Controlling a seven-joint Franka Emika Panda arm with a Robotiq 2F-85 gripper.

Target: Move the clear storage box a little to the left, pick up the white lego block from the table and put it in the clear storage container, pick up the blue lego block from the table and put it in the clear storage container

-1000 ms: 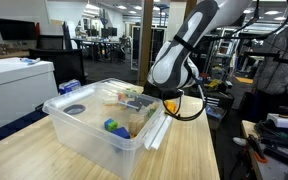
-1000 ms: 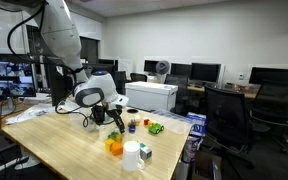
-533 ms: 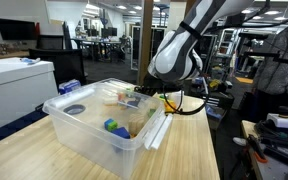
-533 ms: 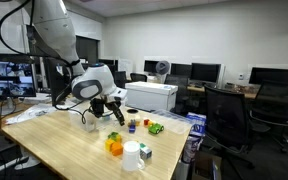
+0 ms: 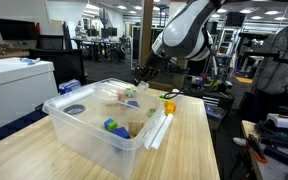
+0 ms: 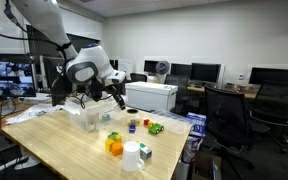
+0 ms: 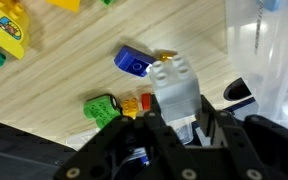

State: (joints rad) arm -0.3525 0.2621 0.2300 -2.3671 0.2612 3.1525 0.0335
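Observation:
In the wrist view my gripper (image 7: pixel 179 115) is shut on the white lego block (image 7: pixel 174 85) and holds it above the wooden table. The blue lego block (image 7: pixel 132 62) lies on the table just beyond it, to the left. A wall of the clear storage box (image 7: pixel 269 50) shows at the right of that view. In an exterior view the clear storage box (image 5: pixel 104 120) stands on the table with several coloured blocks inside, and my gripper (image 5: pixel 144 72) hangs above its far corner. It is also raised over the table in the other exterior view (image 6: pixel 119 92).
A green block (image 7: pixel 102 105) and small orange and yellow pieces (image 7: pixel 132 103) lie by the blue block; yellow blocks (image 7: pixel 6 35) lie farther off. A white cup (image 6: pixel 132 156) and an orange-yellow block (image 6: pixel 114 143) stand near the table edge. A white box (image 6: pixel 151 96) stands behind.
The arm has lifted from the table surface and moved almost straight up, carrying the white block.

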